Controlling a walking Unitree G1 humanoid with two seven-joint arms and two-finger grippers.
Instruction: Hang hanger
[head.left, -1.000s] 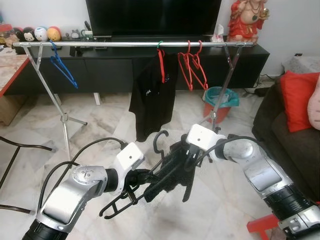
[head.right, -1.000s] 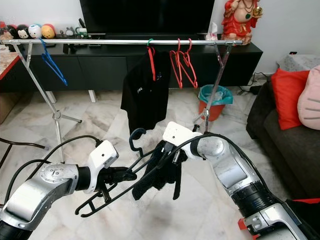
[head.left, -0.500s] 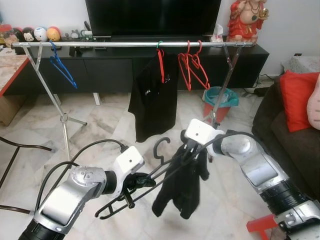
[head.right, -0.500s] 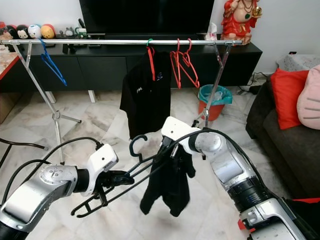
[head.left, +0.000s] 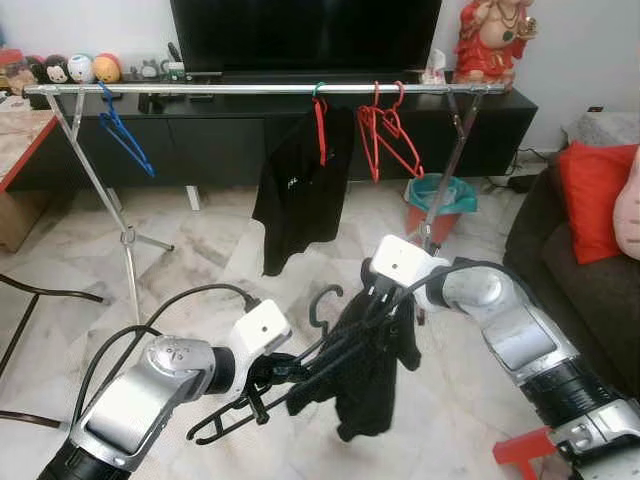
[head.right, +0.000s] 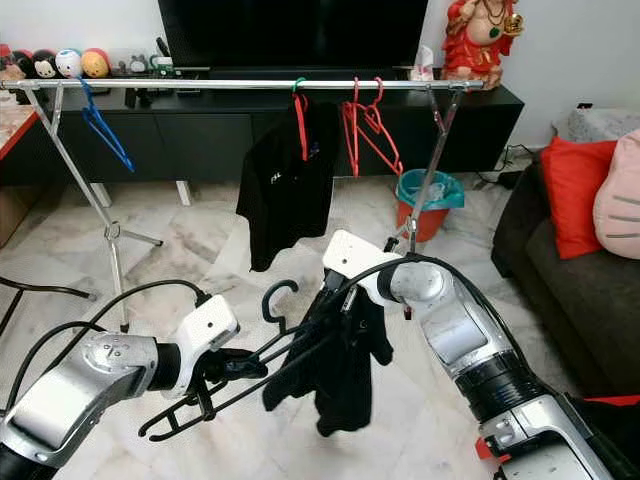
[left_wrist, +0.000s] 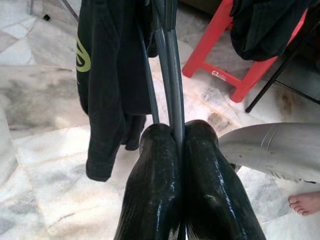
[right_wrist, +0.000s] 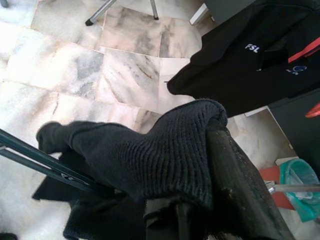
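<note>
Hanger work is only partly done, as I judge it: the black hanger (head.left: 262, 385) hangs low in mid-air between the two arms, well short of the rail, so the hanging itself is all still to come.

The clothes rail (head.left: 250, 89) runs across the room in front of the TV cabinet (head.left: 200, 140). A black T-shirt (head.left: 300, 190) on a red hanger sits near its middle, a cluster of bare red hangers (head.left: 388, 135) is toward its right end, and a blue hanger (head.left: 122, 130) is near its left end. The stretch between the blue hanger and the T-shirt is bare and looks the likeliest place to hook on.

The dark knitted garment (head.left: 365, 370) is draped partway over the black hanger, bunched at its upper end and trailing down below it; whether it sits squarely on both shoulders I cannot tell.

The right gripper (head.left: 378, 302) is up at that bunched end, its fingers (right_wrist: 235, 175) wrapped in the knit and seemingly pinched on it. The left gripper (head.left: 275, 368) is pressed together on the hanger's thin bars, near its lower end; the left wrist view shows both pads (left_wrist: 155, 190) squeezing the wire. The hook (head.left: 322, 300) points upward, free.
</note>
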